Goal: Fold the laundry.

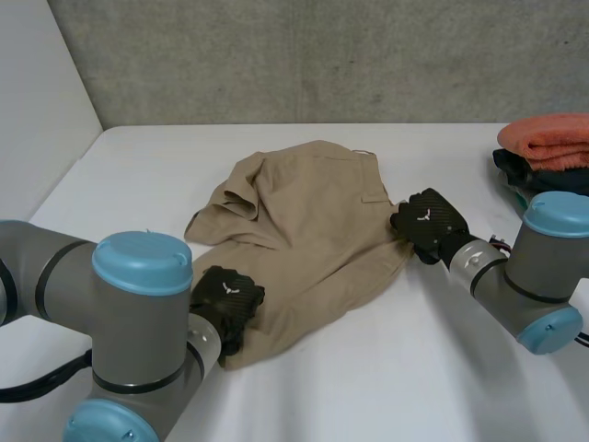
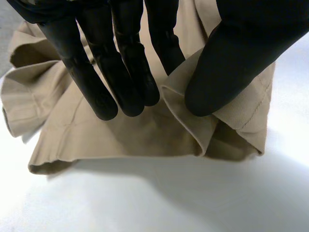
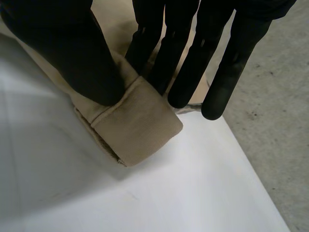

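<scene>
A grey concrete wall (image 1: 322, 55) closes the room behind, with a plain white panel (image 1: 37, 92) along the left side, and a white table (image 1: 442, 368) takes up the ground below them. The left arm (image 1: 138, 313) comes in over the near left corner of the table and bends inward. The right arm (image 1: 543, 267) reaches in from the right edge, its forearm angled toward the table's middle. The left hand (image 1: 225, 299) sits palm down on the near end of the beige garment (image 1: 313, 221). In the left wrist view its fingers (image 2: 120, 72) lie straight on the cloth (image 2: 120, 135) while the thumb presses a raised fold of the hem against them, so the hand is pinching the garment just above the table (image 2: 169, 203). The right hand (image 1: 428, 221) is at the garment's right edge. In the right wrist view its thumb (image 3: 72, 53) and fingers nip a thick turned-over band of the cloth (image 3: 140, 125), lifted a little off the table (image 3: 72, 183). The garment lies spread across the middle of the table, rumpled at its left side, with a pocket flap near its far right part. Its long axis runs on a slant from the near edge by the left hand toward the far edge. At the far right corner sits a small stack of folded cloths (image 1: 548, 143), orange on top of darker ones.
</scene>
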You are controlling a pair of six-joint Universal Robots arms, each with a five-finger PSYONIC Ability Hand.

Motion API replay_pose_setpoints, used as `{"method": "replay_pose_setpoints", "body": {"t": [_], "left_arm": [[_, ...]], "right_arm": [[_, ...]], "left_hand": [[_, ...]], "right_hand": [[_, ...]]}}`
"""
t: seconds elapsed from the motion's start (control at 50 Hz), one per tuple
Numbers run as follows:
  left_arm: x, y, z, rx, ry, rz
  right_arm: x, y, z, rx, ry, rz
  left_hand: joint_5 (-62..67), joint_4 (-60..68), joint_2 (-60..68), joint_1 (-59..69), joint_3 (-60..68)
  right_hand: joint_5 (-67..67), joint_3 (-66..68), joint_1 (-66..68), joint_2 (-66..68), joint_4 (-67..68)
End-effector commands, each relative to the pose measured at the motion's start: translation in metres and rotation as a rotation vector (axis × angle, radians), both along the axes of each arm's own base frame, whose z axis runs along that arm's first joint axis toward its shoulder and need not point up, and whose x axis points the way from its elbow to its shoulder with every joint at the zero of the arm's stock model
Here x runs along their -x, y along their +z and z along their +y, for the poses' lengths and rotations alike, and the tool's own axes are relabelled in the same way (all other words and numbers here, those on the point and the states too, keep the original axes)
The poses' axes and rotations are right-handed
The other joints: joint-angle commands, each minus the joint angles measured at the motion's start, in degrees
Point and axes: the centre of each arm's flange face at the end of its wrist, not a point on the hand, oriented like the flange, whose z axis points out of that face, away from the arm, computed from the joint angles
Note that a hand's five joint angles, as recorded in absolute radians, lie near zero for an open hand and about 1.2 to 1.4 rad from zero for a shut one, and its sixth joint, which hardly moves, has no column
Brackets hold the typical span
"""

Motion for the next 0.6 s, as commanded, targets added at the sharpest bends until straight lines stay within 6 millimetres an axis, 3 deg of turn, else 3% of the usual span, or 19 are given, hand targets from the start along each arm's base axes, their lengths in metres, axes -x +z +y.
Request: {"method": "replay_pose_setpoints", "body": {"t": [0.02,0.14,0.18,0.2,0.22,0.24,0.26,0.32,0.46,0.6], "left_arm": [[0.001,0.025,-0.005,0.049,0.011,0.051],[-0.009,0.066,0.001,0.09,-0.005,0.097],[-0.013,0.079,0.006,0.088,-0.046,0.093],[-0.014,0.081,0.008,0.085,-0.057,0.086],[-0.018,0.084,0.011,0.067,-0.078,0.059],[-0.02,0.084,0.011,0.057,-0.087,0.04],[-0.023,0.084,0.012,0.044,-0.101,0.009],[-0.027,0.081,0.014,0.016,-0.143,-0.044],[-0.027,0.054,0.01,-0.07,-0.158,-0.136],[-0.011,0.046,-0.025,0.006,-0.087,-0.088]], "right_arm": [[0.003,0.01,0.005,-0.016,-0.024,0.003],[0.028,0.048,0.022,-0.109,-0.057,0.086],[0.039,0.058,0.039,-0.197,-0.049,0.176],[0.044,0.06,0.046,-0.246,-0.042,0.219],[0.054,0.065,0.066,-0.355,-0.007,0.318],[0.056,0.066,0.069,-0.372,-0.002,0.333],[0.062,0.071,0.088,-0.47,0.041,0.408],[0.065,0.082,0.108,-0.539,0.092,0.459],[0.046,0.084,0.111,-0.481,0.07,0.383],[0.03,0.08,0.076,-0.363,-0.049,0.239]], "left_hand": [[13.84,12.46,12.52,13.55,12.87],[13.84,12.46,12.52,13.55,12.87],[13.84,12.46,12.52,13.55,12.87],[13.84,12.46,12.52,13.55,12.87],[13.84,12.46,12.52,13.55,12.87],[13.84,12.46,12.52,13.55,12.87],[13.84,12.46,12.52,13.55,12.87],[13.84,12.46,12.52,13.55,12.87],[13.84,12.46,12.52,13.55,12.87],[13.84,12.46,12.52,13.55,12.87]], "right_hand": [[14.91,13.55,16.3,13.11,13.31],[14.91,13.55,16.3,13.11,13.31],[14.91,13.55,16.3,13.11,13.31],[14.91,13.55,16.3,13.11,13.31],[14.91,13.55,16.3,13.11,13.31],[14.91,13.55,16.3,13.11,13.31],[14.91,13.55,16.3,13.11,13.31],[14.91,13.55,16.3,13.11,13.31],[14.91,13.55,16.3,13.11,13.31],[14.91,13.55,16.3,13.11,13.31]]}}
